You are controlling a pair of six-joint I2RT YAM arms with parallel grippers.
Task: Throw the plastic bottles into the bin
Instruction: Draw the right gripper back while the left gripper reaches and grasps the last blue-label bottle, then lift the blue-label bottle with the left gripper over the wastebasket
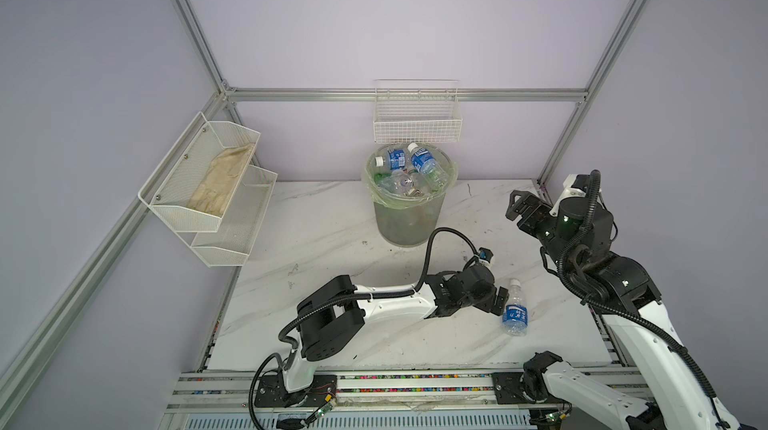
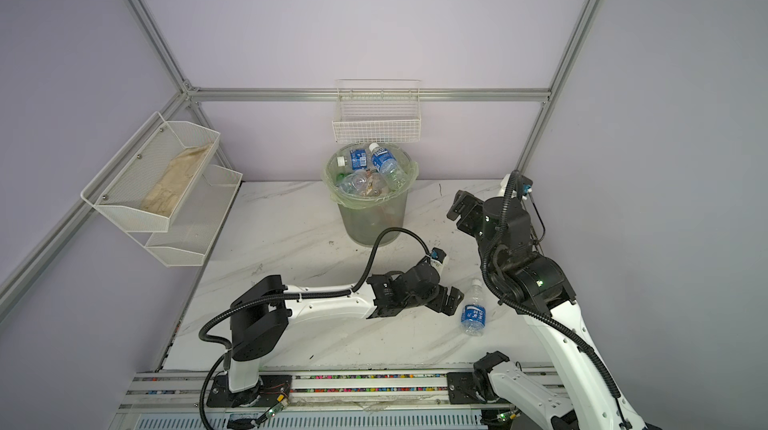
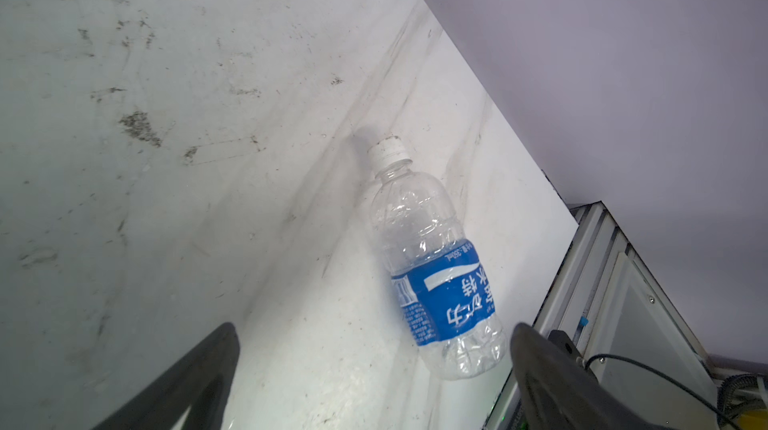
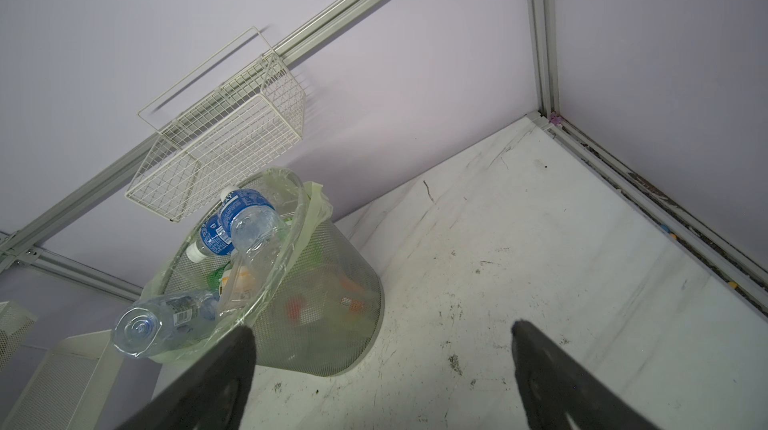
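The one bottle [image 1: 514, 310] [image 2: 474, 310] outside the bin lies on its side in the near-right part of the tabletop [image 1: 332, 249]. It is clear with a blue label; its white cap points far and its base near. Open tabletop lies on its near, far and right sides, with the right and near edges of the slab not far off. The left hand [image 1: 500, 302] [image 2: 453, 302] sits low, just to the left of the bottle, its jaws spread fully and holding nothing. In the left wrist view the bottle [image 3: 432, 266] lies ahead of the left hand [image 3: 374, 332], its base close to one finger; contact cannot be confirmed. The bin [image 1: 409, 216] stands at the far centre of the tabletop, well apart from the bottle, with bare surface between them. Plastic bottles [image 1: 424, 160] are heaped in it up to the rim, and one clear bottle [image 4: 166, 324] overhangs the bag-lined edge. The right hand [image 1: 512, 205] [image 4: 380, 330] is raised over the far-right tabletop, right of the bin, jaws wide apart and empty. The tabletop is white and marble-patterned, scuffed with dark marks. A white wire basket [image 1: 417, 124] hangs on the far wall above the bin. A mesh shelf [image 1: 208, 182] holding a cloth [image 1: 220, 182] is on the left wall. The walls are pale lilac, set in an aluminium frame [image 1: 407, 94].
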